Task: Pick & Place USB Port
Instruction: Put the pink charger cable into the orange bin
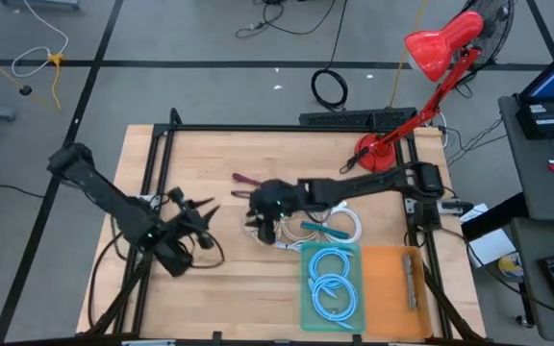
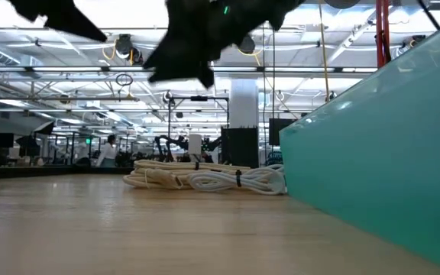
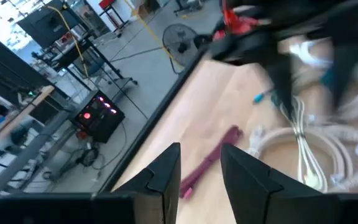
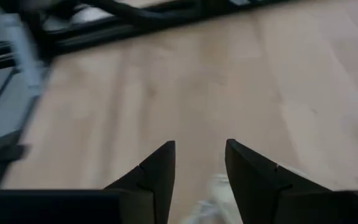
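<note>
A pile of white coiled cables [image 1: 340,224] lies on the wooden table, with a teal-ended cable [image 1: 312,228] among them; the pile also shows in the low view [image 2: 205,180]. A maroon cable [image 1: 247,179] lies just beyond it and shows in the left wrist view [image 3: 207,164]. My right gripper [image 1: 261,210] hangs open above the left end of the pile, well off the table in the low view [image 2: 193,53]; a white blur [image 4: 218,186] shows below its fingers. My left gripper [image 1: 208,210] is open and empty, left of the pile, pointing toward it.
A teal tray [image 1: 308,306] at the near right holds two coiled blue-white cables [image 1: 333,285]. An orange tray [image 1: 387,288] beside it holds a metal piece [image 1: 410,279]. A red desk lamp [image 1: 385,152] stands at the far right. Bare wood lies between the arms.
</note>
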### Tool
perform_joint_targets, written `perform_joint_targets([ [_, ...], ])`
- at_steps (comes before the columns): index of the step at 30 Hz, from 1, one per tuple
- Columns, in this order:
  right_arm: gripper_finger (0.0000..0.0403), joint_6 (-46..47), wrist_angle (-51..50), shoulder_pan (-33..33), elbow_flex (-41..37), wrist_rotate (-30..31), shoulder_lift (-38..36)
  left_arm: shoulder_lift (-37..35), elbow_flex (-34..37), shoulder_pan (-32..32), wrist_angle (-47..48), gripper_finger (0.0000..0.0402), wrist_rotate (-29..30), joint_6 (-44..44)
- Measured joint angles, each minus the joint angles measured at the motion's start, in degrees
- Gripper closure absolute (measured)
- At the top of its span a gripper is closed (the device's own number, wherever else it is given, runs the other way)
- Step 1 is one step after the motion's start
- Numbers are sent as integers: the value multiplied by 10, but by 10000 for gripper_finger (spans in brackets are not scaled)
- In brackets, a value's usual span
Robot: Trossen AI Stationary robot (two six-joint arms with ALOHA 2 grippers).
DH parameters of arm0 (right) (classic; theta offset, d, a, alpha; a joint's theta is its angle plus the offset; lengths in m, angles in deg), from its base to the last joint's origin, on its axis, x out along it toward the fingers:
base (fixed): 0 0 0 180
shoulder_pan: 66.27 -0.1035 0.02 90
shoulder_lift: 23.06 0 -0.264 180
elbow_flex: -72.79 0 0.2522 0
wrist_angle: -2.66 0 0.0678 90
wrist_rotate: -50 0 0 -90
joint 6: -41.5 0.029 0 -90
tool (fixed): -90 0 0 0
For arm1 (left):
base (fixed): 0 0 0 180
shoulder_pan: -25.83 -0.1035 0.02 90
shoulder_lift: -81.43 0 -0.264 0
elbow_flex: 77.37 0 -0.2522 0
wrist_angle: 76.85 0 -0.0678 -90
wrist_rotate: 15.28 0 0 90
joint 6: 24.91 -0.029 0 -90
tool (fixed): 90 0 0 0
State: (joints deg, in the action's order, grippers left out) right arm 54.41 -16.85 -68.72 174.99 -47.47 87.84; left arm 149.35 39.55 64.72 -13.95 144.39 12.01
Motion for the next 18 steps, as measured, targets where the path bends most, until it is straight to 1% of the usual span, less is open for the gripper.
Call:
perform_joint_targets([
  [2, 273, -10, -1, -26, 0, 14, -16, -44, 0, -4, -12, 284, 5, -31],
  [5, 273, -36, -13, -67, 0, 64, -43, -101, 0, -18, -56, 284, -1, -106],
  [7, 273, -57, -12, -96, 0, 104, -59, -134, 0, -35, -102, 284, -25, -178],
  [8, 273, -66, -17, -111, 0, 126, -68, -149, 0, -47, -130, 284, -45, -217],
  [10, 273, -78, -27, -137, 0, 167, -81, -173, 0, -78, -189, 284, -106, -297],
  [14, 273, -102, -32, -187, 0, 249, -92, -193, 0, -169, -295, 284, -260, -441],
  [16, 273, -111, -31, -207, 0, 284, -93, -192, 0, -226, -322, 284, -336, -484],
  [18, 273, -115, -33, -224, 0, 319, -94, -187, 0, -291, -328, 284, -416, -515],
])
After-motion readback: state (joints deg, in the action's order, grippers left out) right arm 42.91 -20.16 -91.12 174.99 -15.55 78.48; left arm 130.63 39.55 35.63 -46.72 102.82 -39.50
